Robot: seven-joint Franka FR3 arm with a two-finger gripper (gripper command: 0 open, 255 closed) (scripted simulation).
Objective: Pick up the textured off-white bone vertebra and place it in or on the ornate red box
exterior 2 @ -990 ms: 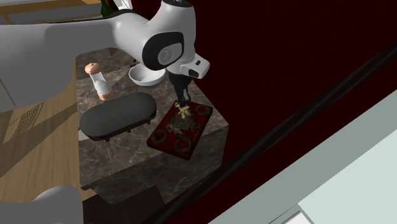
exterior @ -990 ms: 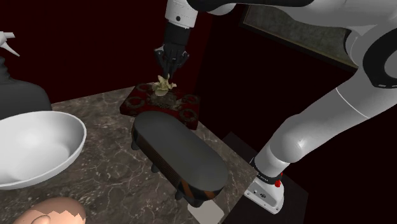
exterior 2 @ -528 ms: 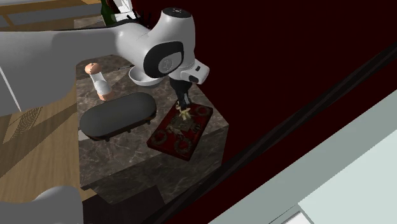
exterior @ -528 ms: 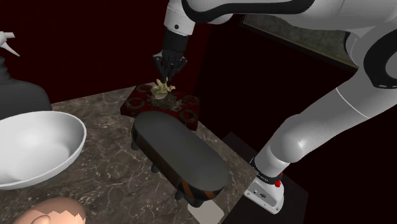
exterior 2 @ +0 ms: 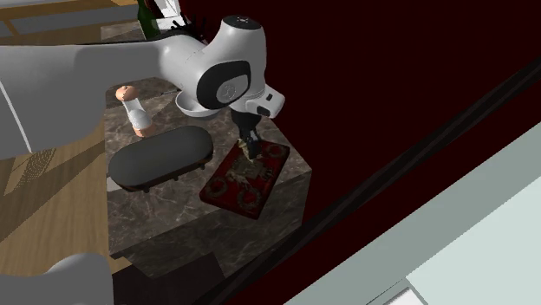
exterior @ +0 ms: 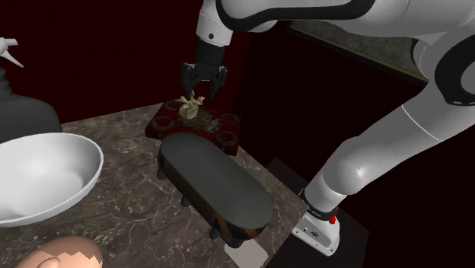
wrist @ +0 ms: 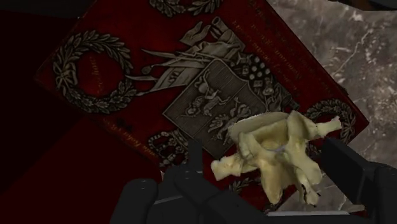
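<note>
The off-white bone vertebra [exterior: 190, 106] lies on the lid of the ornate red box [exterior: 164, 122], which rests at the far end of the marble table. My black gripper [exterior: 203, 84] hangs just above the bone with its fingers spread open. In the wrist view the bone [wrist: 280, 159] sits over the silver crest of the box [wrist: 127, 63], between the two fingers of the gripper [wrist: 268, 160], with a gap showing on the one side. From the second exterior view the gripper [exterior 2: 250, 143] stands over the bone [exterior 2: 251, 158] on the box [exterior 2: 221, 192].
A dark oval object on short legs [exterior: 217, 183] stands in front of the box. A white bowl [exterior: 42, 179] sits at the shoulder view's left, with a dark spray bottle [exterior: 19, 99] behind it. The marble table [exterior: 122, 190] ends just beyond the box.
The gripper, shut on the bone a second ago, set it down on the lid and has opened. The bone now rests on the box.
</note>
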